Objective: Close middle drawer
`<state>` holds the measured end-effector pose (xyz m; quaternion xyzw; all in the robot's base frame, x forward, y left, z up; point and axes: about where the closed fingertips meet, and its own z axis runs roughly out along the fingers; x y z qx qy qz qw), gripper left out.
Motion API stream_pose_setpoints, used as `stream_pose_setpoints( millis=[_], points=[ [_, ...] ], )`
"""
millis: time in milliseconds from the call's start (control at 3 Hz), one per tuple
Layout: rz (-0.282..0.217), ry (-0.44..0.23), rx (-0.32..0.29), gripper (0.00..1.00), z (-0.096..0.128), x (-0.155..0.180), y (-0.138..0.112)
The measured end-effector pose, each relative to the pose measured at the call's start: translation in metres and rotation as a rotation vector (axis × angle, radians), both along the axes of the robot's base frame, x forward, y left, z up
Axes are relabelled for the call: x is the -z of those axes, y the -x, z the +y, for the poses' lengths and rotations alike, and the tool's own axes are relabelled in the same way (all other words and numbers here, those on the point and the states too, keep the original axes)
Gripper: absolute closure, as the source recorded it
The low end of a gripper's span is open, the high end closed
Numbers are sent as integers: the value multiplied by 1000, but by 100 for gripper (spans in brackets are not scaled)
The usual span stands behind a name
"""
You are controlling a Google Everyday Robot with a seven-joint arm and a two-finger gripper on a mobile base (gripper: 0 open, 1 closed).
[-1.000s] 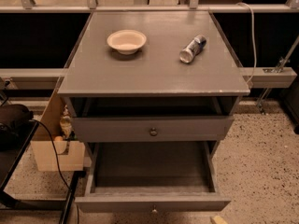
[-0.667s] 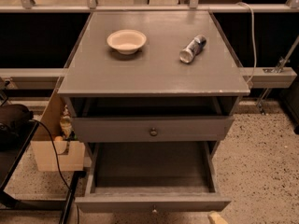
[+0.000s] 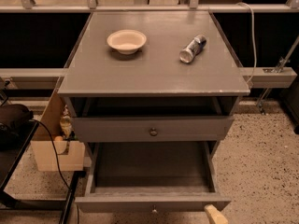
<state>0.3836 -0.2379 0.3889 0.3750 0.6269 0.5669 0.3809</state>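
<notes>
Where the view ends at its bottom edge, the tan tip of the pincer [image 3: 214, 214] shows just in front of the right end of the drawer front. So little of it is in view that I cannot tell whether it is released or clenched.

The middle drawer [image 3: 140, 202], a grey painted wooden drawer with a wide low front panel and a small round metal knob [image 3: 153, 210] at centre, stands pulled well out of the cabinet with its box empty. Its front panel runs left to right across the view, and its travel runs straight away from the pincer into the carcass. The panel lies just beyond the pincer and mostly to its left, so I judge that a push applied there would sit off-centre.

Beyond it, the taller grey drawer [image 3: 117, 129] with a brass-toned knob is nearly in. On the grey table [image 3: 154, 73] above are a cream bowl [image 3: 126, 40] and a metal can [image 3: 192, 49] lying on its side.

Against the earlier frames, the pincer tip has crept slightly further into view; the drawer has not moved.
</notes>
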Motion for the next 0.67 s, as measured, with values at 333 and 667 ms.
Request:
stream_pose_setpoints(
  millis=[333,667],
  points=[
    [-7,-1,1,100,3,0,-6],
    [-12,-2,2,100,4,-1,-10]
  ],
)
